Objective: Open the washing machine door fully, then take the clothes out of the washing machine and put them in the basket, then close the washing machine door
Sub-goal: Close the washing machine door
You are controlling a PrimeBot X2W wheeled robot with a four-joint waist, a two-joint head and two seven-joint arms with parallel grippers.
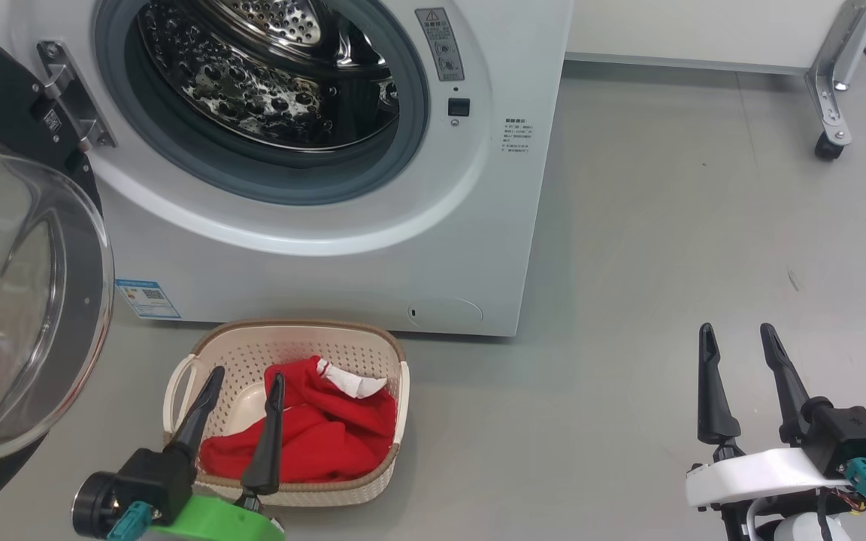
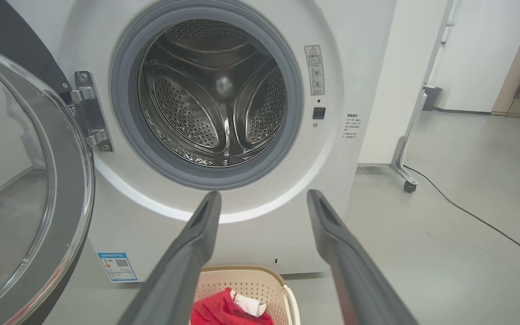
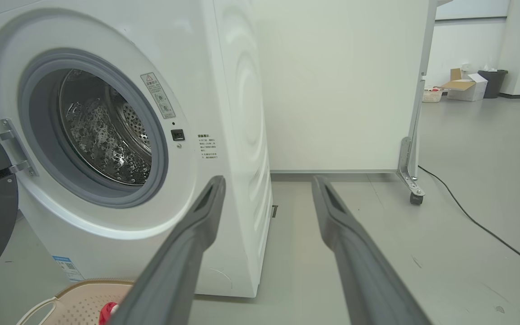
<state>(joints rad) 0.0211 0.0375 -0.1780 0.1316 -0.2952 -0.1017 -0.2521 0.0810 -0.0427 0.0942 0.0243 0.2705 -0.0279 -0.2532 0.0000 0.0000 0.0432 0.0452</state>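
Clothes (image 1: 313, 432) lie in the basket (image 1: 252, 349) on the floor just before the washing machine (image 1: 328, 278); the drum looks empty, so 2 of 3 steps seem done; the washing machine door (image 1: 27, 300) stands swung wide and is yet to be closed; the left gripper (image 1: 246, 373), above the basket, and the right gripper (image 1: 737, 329), well apart from it, both have jaws spread wide, holding nothing.
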